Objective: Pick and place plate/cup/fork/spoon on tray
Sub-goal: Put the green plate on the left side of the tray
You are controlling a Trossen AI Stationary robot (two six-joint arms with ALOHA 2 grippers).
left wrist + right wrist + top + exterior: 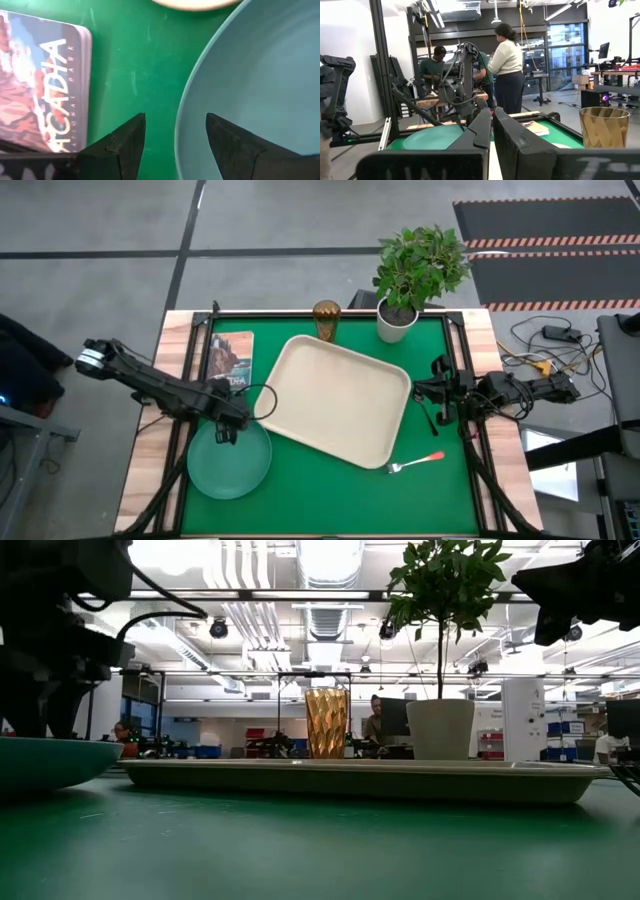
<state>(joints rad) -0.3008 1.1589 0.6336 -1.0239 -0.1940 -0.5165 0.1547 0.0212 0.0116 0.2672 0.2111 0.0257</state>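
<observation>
- The left gripper (226, 430) hangs over the far rim of the plate (230, 463), its fingers (125, 145) spread, straddling that rim.
- The plate lies on the green tabletop (320, 490), just beside the tray (340, 400) and near a book (231, 358).
- The right gripper (440, 392) waits at the tray's right edge, fingers (482, 131) pressed together.
- The cup (326, 320) stands behind the tray; the fork (415, 462) lies near its front corner.
</observation>
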